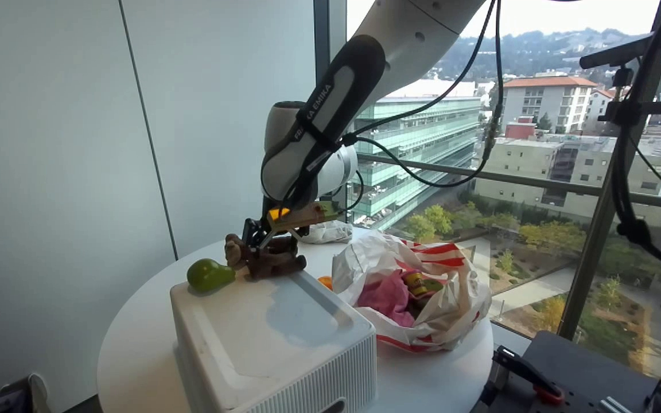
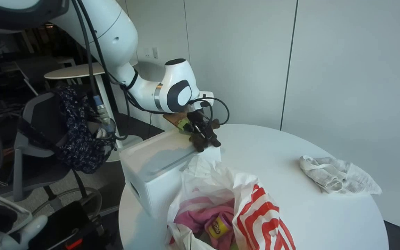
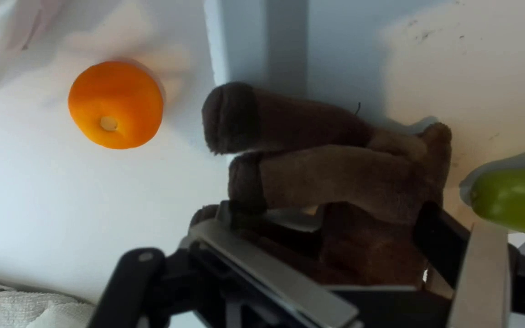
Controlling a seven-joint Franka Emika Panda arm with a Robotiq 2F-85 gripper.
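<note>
- The fingers [image 3: 481,278] stood wide apart with the middle of a brown plush toy [image 3: 344,177] between them, gripping nothing that showed; whether either tip touched the toy could not be told.
- The toy lay at the edge of a white box [image 1: 250,344], dark limb ends jutting past the rim. The fingers covered part of its trunk in the wrist view; in both exterior views its outline blurred into them.
- A green fruit [image 1: 210,276] rested on the box just beside the toy, cut off by the wrist view's right edge.
- An orange fruit [image 3: 115,107] sat on the round white desk [image 2: 307,215], near the box; an exterior view showed only a sliver.
- A red-striped bag [image 2: 259,215] held a pink cloth [image 1: 385,295] and a yellow tub [image 2: 217,227]; deeper contents were hard to make out.
- Farther off lay a crumpled greyish cloth [image 2: 339,175], only its corner inside the wrist view.
</note>
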